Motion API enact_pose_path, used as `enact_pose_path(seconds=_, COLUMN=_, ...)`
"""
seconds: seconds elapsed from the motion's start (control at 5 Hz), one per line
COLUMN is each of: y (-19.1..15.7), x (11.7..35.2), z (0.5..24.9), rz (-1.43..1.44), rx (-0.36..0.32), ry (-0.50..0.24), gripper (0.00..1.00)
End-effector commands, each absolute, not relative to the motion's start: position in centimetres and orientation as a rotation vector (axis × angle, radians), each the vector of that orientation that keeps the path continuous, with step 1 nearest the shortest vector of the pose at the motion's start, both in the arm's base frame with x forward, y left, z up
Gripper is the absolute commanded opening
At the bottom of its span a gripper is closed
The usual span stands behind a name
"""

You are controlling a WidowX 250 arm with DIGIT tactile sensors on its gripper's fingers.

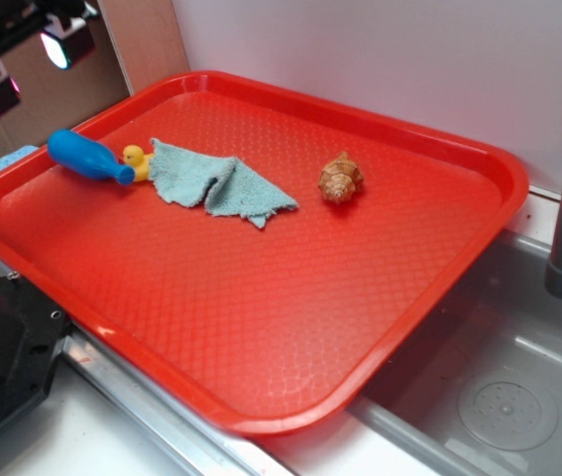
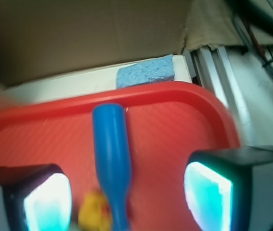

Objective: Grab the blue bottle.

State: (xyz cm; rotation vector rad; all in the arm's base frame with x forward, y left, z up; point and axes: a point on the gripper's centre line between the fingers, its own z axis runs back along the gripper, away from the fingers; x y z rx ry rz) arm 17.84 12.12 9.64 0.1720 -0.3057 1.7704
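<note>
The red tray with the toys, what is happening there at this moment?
A robot arm is going for the blue bottle, which lies on its side near the far left corner of the red tray. Its narrow neck points at a small yellow duck, next to a crumpled pale cloth. A brown shell sits further right. In the wrist view the gripper hangs above the bottle with its jaws open, one finger on each side. Nothing is grasped yet.
</note>
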Motion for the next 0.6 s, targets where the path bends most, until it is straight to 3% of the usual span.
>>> enact_pose_path(seconds=0.0, y=13.4, x=18.5, z=6.7, rz=1.826, rx=0.253, ry=-0.414, gripper=1.0)
enact_pose_path(seconds=0.4, y=14.2, x=18.6, z=3.6, rz=1.812, rx=0.344, ry=-0.436, gripper=1.0)
